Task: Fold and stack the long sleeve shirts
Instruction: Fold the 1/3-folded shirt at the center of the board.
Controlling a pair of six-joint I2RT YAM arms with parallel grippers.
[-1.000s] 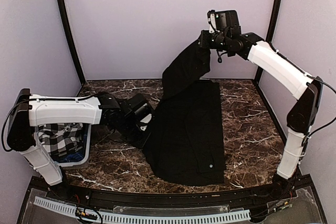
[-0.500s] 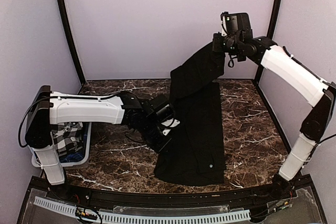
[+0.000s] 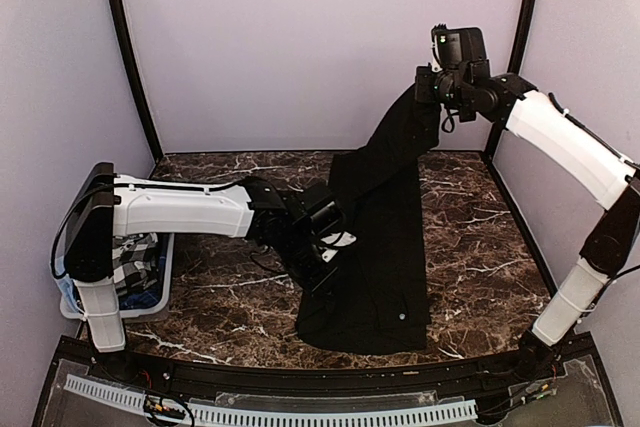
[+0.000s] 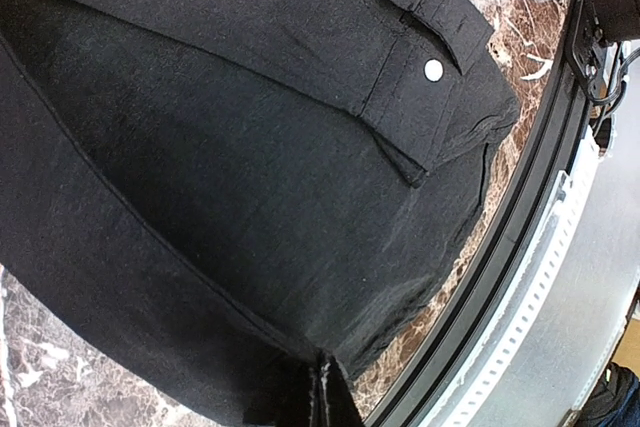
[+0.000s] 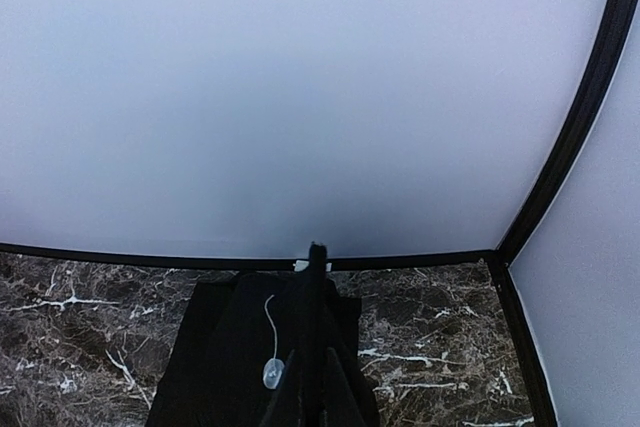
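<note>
1. Scanning from the left, I see the white basket containing checked cloth.
2. My left gripper pinches the left edge of the black shirt, which lies on the table.
3. My right gripper, jaws clamped, holds the sleeve aloft.

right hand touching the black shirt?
Touching. Top external view: one end of the black shirt hangs taut from the raised right hand; the right wrist view shows cloth bunched at its fingers.

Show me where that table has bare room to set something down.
Bare marble lies right of the black shirt, toward the side wall, and at the back left, behind the left arm. The middle is crowded with both; the basket holds clothes.
</note>
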